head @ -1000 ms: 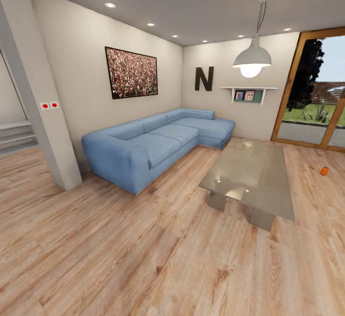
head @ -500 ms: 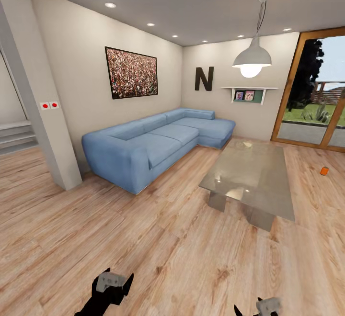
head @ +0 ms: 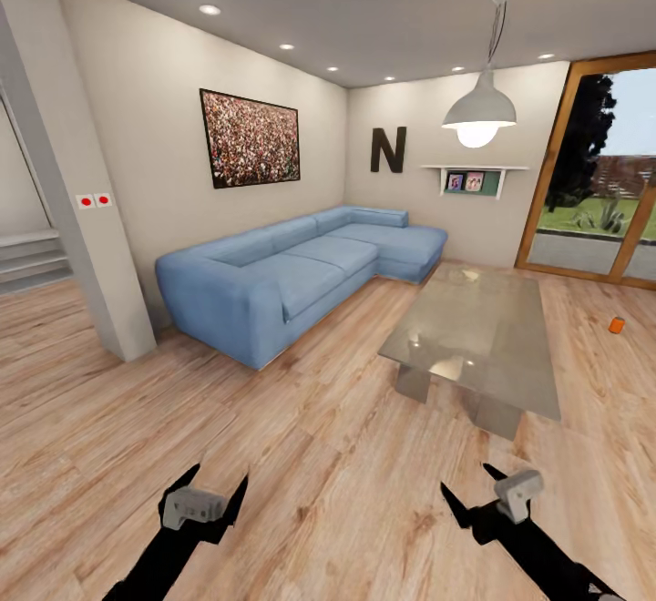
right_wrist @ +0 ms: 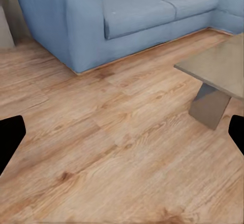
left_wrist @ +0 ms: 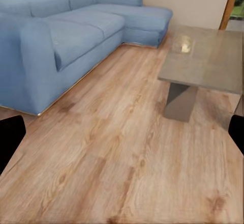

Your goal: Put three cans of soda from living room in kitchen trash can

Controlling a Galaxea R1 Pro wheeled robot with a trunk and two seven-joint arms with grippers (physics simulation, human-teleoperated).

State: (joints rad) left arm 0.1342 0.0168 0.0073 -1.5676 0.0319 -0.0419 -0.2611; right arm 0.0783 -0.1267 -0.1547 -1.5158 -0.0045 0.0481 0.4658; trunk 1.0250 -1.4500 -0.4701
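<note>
Orange can of soda [head: 617, 325], one, two claws

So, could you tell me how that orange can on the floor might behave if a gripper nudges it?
The soda can looks upright on smooth wood floor, so a nudge would probably slide or tip it. Being cylindrical, it would likely roll once down. It looks small, so probably light.

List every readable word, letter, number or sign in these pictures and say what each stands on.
"N": a large dark block letter mounted on the pale back wall above the blue corner sofa.
The two small framed pictures on the white wall shelf and the small orange can on the wood floor: too small to read.
</note>
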